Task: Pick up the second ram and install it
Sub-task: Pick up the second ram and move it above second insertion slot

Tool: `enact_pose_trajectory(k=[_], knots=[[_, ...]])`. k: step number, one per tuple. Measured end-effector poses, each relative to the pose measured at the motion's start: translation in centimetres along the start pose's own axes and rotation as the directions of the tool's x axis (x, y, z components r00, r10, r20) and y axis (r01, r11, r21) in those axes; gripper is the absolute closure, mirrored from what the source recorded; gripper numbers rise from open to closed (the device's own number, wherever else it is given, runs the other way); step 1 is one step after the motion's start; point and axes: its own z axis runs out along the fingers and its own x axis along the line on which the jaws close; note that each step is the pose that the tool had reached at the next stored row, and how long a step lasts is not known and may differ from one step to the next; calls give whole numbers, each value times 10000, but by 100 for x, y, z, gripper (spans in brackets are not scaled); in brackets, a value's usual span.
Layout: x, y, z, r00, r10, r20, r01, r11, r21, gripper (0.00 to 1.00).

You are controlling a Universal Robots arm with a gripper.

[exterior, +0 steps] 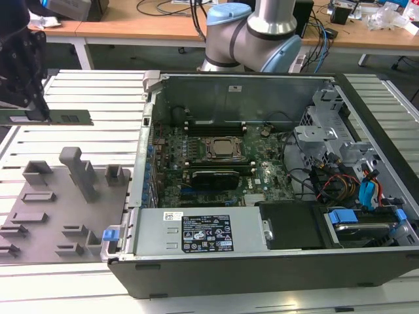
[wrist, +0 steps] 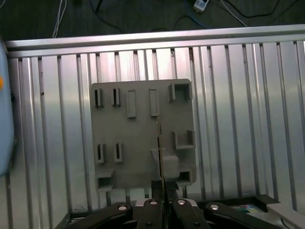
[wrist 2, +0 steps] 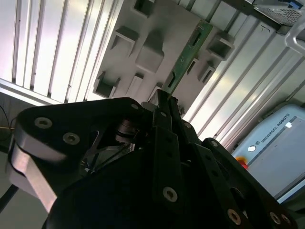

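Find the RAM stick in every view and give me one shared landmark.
Exterior view: RAM stick level, at the exterior view's left, above the fixture.
Second wrist view: green strip slanting across the fixture.
First wrist view: edge-on, a thin line over the fixture.
Shared landmark: the grey fixture.

Gripper [exterior: 40,112] holds the second ram [exterior: 62,118] clear above the grey fixture [exterior: 52,204], with open air around. Tallest upright block [exterior: 80,171] stands below, apart from the stick. Case side wall [exterior: 139,170] rises between fixture and motherboard [exterior: 258,173]. Case top is open. Cable bundle [exterior: 321,180] and drive cage [exterior: 321,127] crowd the exterior view's right.
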Motion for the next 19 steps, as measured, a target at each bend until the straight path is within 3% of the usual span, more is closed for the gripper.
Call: enact_pose_trajectory(k=[9, 19], knots=[[-27, -272, -12, 10000, 1, 0, -1, 10000, -8, 86], [-112, -844, -36, 10000, 3, -5, -3, 10000, -49, 86]])
